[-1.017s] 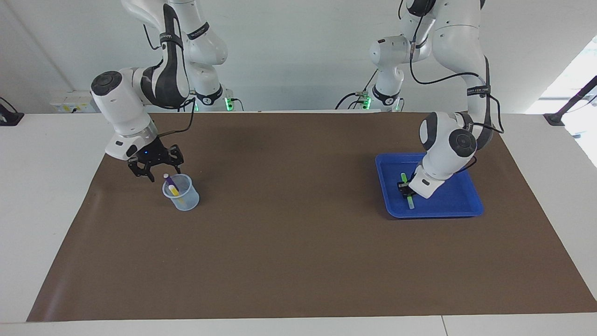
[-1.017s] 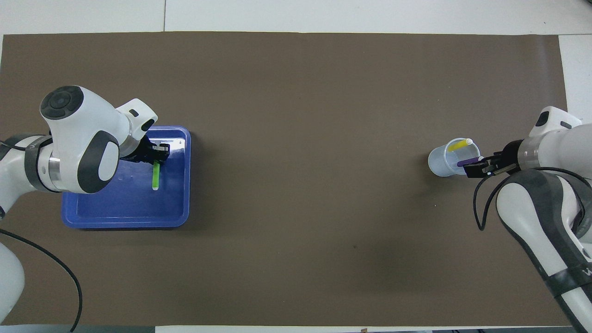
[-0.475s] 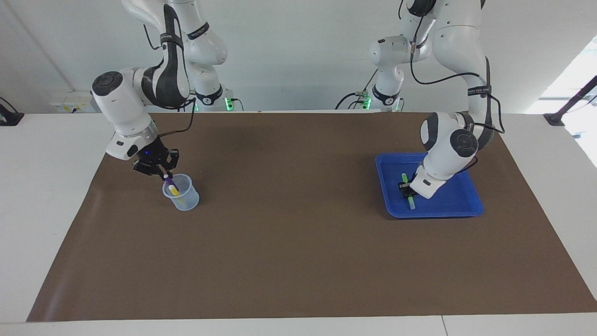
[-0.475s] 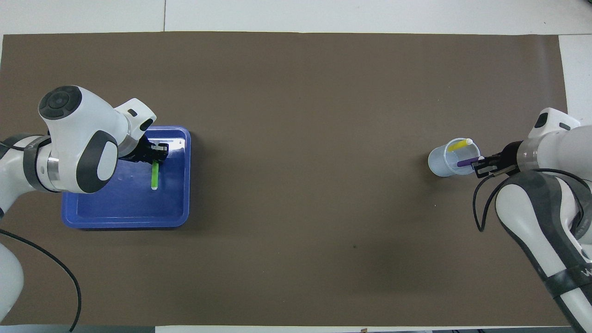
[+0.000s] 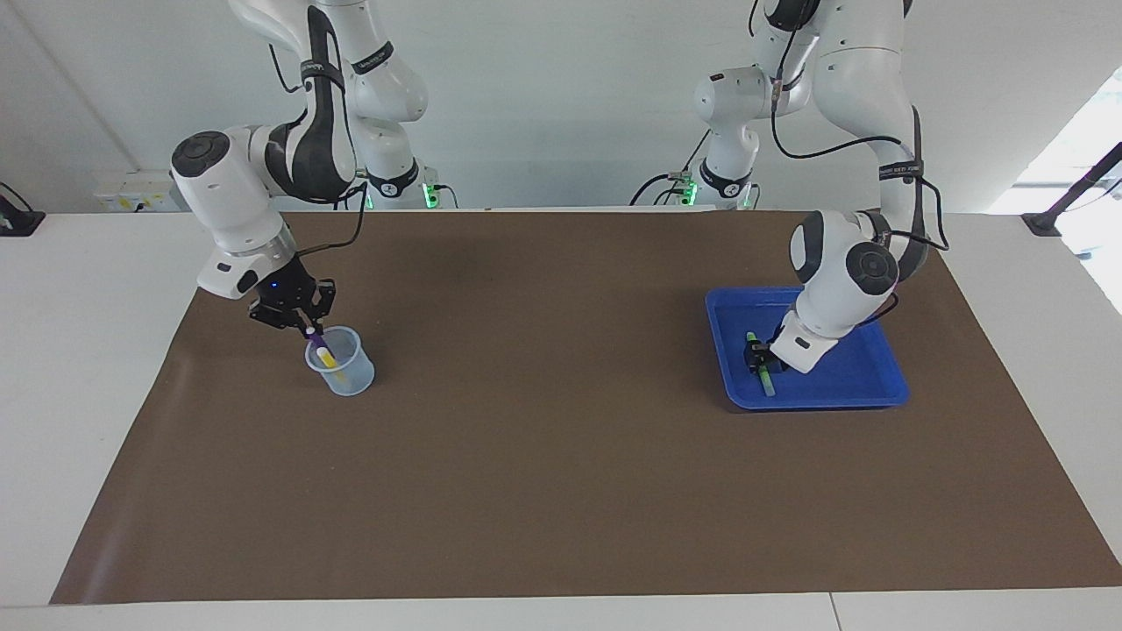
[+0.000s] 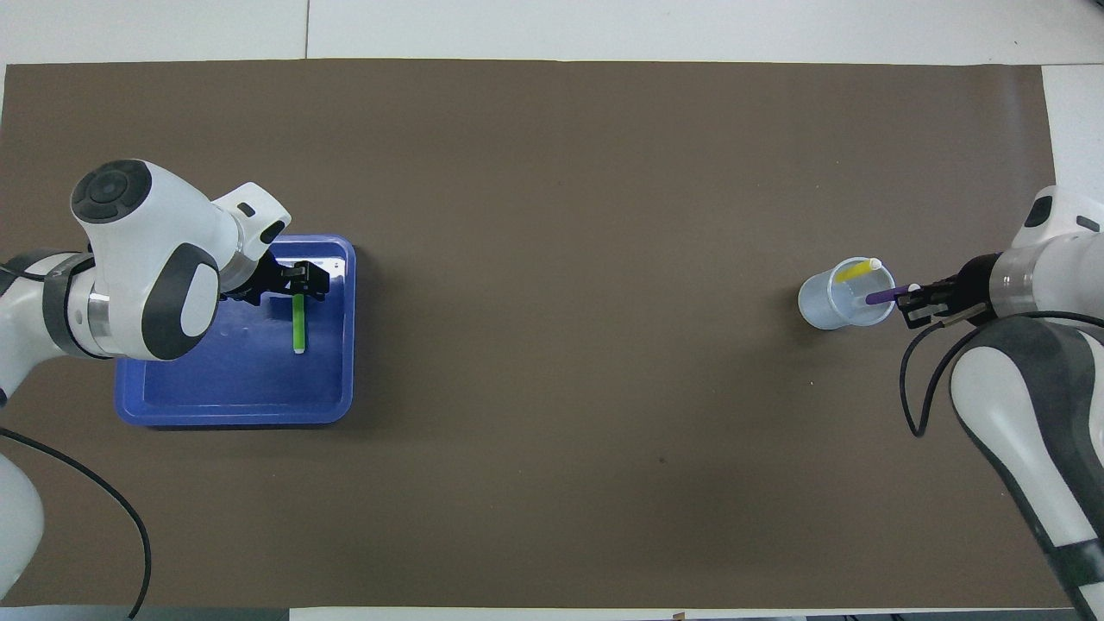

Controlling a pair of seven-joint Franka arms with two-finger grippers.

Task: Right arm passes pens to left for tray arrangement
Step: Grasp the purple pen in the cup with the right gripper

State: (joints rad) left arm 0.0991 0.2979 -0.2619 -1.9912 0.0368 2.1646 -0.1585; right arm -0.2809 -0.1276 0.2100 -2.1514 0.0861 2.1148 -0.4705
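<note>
Over the cup | right gripper clamped on purple pen: you lift it out next | left gripper, fingers apart, over green pen in tray.

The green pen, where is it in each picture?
Facing view: the green pen lies in the blue tray, at that picture's right side, under the left gripper.
Overhead view: the same green pen lies in the tray at that picture's left side.
Shared landmark: the blue tray, at the left arm's end of the table.
</note>
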